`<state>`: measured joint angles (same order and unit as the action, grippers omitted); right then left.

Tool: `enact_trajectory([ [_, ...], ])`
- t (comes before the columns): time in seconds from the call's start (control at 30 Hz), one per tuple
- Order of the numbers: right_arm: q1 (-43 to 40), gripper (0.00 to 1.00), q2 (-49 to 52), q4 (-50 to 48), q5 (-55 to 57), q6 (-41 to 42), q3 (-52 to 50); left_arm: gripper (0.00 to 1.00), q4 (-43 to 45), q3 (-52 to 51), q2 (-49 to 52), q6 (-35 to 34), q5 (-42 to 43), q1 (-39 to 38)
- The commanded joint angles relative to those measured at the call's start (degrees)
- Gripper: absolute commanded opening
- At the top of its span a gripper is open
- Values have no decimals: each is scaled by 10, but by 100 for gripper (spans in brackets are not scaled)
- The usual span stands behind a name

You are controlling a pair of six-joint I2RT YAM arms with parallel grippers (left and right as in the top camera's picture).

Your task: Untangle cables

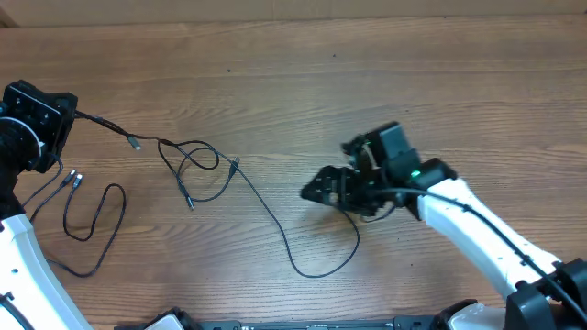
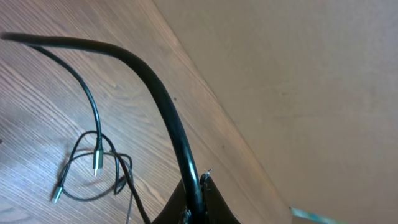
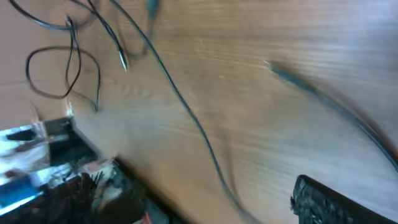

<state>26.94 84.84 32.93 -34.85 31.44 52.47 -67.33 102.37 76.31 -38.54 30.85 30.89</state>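
Several thin black cables lie on the wooden table. My left gripper point(image 1: 66, 114) at the far left is shut on one cable point(image 2: 163, 99), which arcs away from the jaws to a plug point(image 1: 136, 143). A tangled loop of cables point(image 1: 194, 169) with silver plugs point(image 2: 96, 163) lies to its right. From the tangle a long cable point(image 1: 275, 229) curves down and back up to my right gripper point(image 1: 323, 189). That gripper hovers open over the table, nothing between its jaws. Both of its fingers point(image 3: 326, 200) show in the blurred right wrist view, with the long cable point(image 3: 186, 109) lying ahead of them.
A separate looped cable point(image 1: 92, 216) with two plugs point(image 1: 73, 179) lies near the left arm's white link point(image 1: 27, 266). Black equipment point(image 1: 303, 323) runs along the front table edge. A tan wall point(image 2: 298, 93) stands behind the table.
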Motion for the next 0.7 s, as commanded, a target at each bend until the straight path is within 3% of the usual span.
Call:
enact_trajectory([
  [0.0, 58, 100, 2, -70, 191, 2, -5, 4, 2, 5, -3, 13, 18, 2],
  [0.13, 107, 100, 17, -166, 300, -2, -16, 4, 0, 5, -3, 13, 18, 2],
  [0.4, 167, 100, 59, -294, 263, -66, -16, 4, -4, 5, -3, 13, 18, 2],
  [0.67, 178, 100, 110, -332, 302, -80, -16, 4, -17, 5, -3, 13, 18, 2],
])
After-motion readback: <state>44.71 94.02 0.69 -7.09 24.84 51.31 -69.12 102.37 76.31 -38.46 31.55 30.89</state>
